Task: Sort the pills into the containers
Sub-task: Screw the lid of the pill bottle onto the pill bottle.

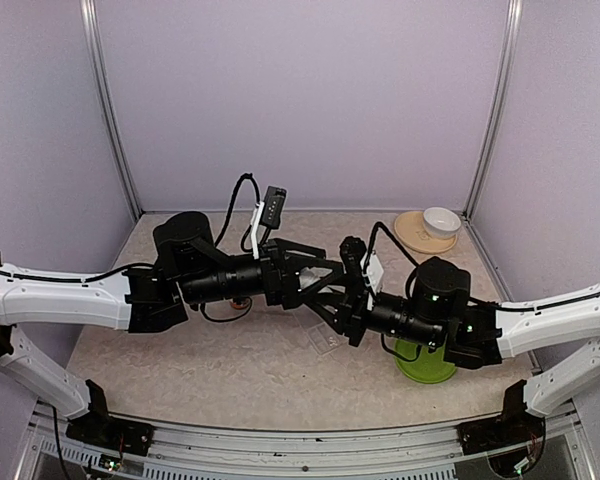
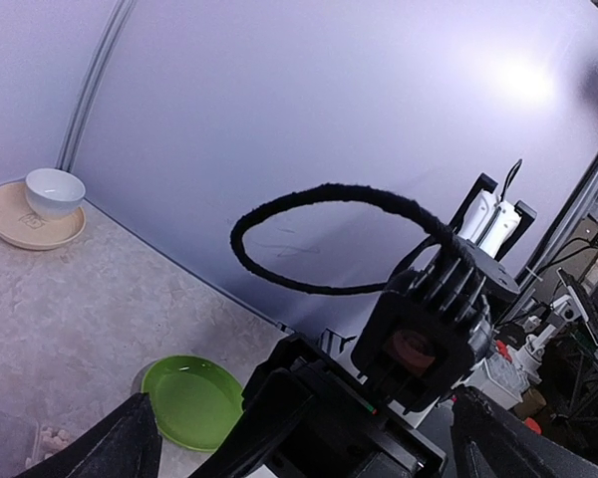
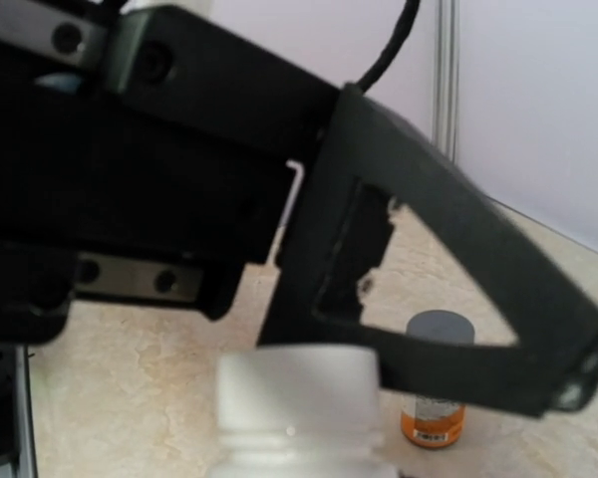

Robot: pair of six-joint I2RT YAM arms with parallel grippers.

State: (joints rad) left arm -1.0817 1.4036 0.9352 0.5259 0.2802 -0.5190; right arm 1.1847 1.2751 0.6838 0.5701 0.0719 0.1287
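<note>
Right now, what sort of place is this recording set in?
Probably a lab robot test cell: plain lilac wall panels on metal corner posts enclose a beige stone-patterned tabletop, two black-and-white robot arms are bolted at its near edge, and cluttered equipment shows beyond the enclosure.

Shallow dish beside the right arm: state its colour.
Bright green dish; the left wrist view shows it best.
</note>
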